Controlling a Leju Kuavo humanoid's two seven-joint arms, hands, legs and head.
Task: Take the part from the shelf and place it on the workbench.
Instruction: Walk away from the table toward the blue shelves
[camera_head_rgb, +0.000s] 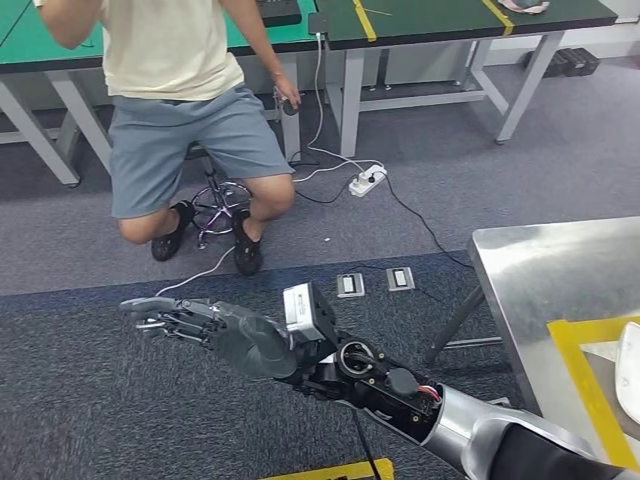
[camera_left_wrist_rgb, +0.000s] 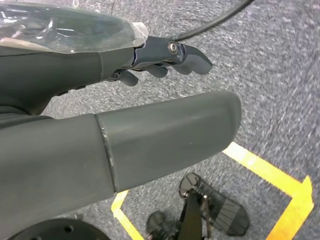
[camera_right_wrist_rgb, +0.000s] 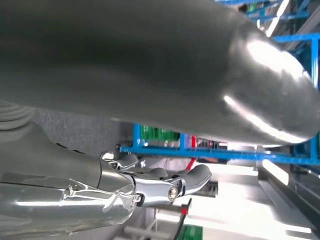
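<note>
Over the grey carpet in the head view, the right hand is stretched out across the picture with its fingers extended and nothing between them, so it is judged to be open and empty. In the right wrist view the same hand is seen with fingers straight and apart from the thumb, and a blue shelf with green bins is seen beyond them, blurred. The left hand is shown hanging over the carpet near yellow floor tape; its fingers are lightly curled but apart from the thumb, and nothing is held, so it too is judged open.

At the right edge of the head view a steel counter is seen, marked with a yellow tape frame. A white object lies at the picture's edge inside that frame; whether it is the part cannot be told, as it is cut off. No part can be made out on the shelf.

A person is seated on a stool ahead, before green-topped tables, with a power strip on the floor.

Since neither hand carries anything, either the fetch is not yet made or the part is already set down; the pictures do not settle which.
</note>
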